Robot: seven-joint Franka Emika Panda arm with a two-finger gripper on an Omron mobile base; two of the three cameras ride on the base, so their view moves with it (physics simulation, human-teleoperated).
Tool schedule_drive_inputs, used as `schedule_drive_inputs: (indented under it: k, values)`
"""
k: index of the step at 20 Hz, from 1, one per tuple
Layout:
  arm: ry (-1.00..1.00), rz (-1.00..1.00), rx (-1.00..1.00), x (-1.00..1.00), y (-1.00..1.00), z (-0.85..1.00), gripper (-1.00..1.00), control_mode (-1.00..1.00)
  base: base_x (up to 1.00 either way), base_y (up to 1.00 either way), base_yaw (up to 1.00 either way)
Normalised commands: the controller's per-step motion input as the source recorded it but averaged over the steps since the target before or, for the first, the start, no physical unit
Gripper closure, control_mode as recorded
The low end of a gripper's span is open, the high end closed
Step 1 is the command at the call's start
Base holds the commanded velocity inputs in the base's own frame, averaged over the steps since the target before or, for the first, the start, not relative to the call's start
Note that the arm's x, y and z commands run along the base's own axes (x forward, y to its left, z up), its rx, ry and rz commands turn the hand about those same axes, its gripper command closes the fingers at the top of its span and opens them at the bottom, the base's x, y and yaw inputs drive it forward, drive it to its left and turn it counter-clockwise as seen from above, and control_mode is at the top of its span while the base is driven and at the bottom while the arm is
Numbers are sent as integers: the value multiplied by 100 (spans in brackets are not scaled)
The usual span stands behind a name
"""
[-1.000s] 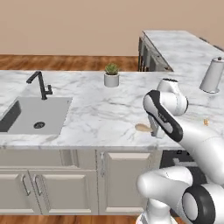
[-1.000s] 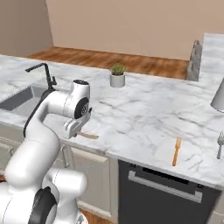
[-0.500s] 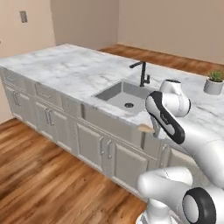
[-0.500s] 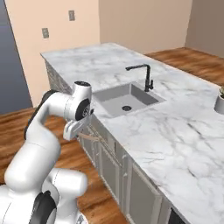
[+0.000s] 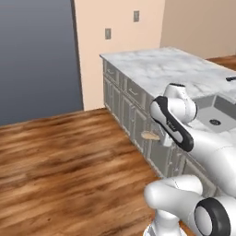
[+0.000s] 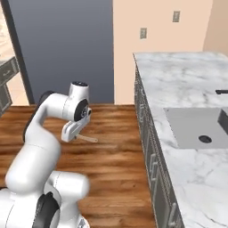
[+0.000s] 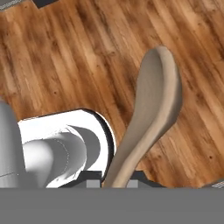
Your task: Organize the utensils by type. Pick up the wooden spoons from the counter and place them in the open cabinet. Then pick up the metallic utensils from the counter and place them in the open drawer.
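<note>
My gripper (image 5: pixel 160 138) is shut on the handle of a pale tan wooden spoon (image 5: pixel 149 135), whose round bowl points away from the hand. The gripper hangs over the wooden floor, off the counter (image 5: pixel 161 69). From the right base view the gripper (image 6: pixel 75 133) holds the spoon (image 6: pixel 87 138) level above the floor, left of the counter (image 6: pixel 187 75). In the hand view the spoon (image 7: pixel 153 109) rises from the gripper (image 7: pixel 116 181) with floorboards behind it. The metallic utensils are out of view.
A sink (image 6: pixel 196 127) with a dark faucet (image 6: pixel 221 92) is set in the counter. Grey-beige base units (image 5: pixel 133 103) run below the slab. A dark grey wall (image 5: pixel 37 55) and a peach wall (image 6: pixel 142 40) stand behind open wooden floor (image 5: pixel 69 166).
The whole picture has swung left as the base turned away from the counter, toward the floor and walls. The spoon stays in the shut gripper.
</note>
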Motion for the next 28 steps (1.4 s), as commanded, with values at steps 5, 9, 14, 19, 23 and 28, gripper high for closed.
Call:
schedule_drive_inputs:
  k: [5,9,14,19,23,28]
  values:
    - [0,0,0,0,0,0,100,100,100,10,23]
    - [0,0,0,0,0,0,100,100,100,5,6]
    - [0,0,0,0,0,0,100,100,100,3,0]
    - [0,0,0,0,0,0,100,100,100,5,2]
    - [0,0,0,0,0,0,100,100,100,12,17]
    - [0,0,0,0,0,0,100,100,100,6,26]
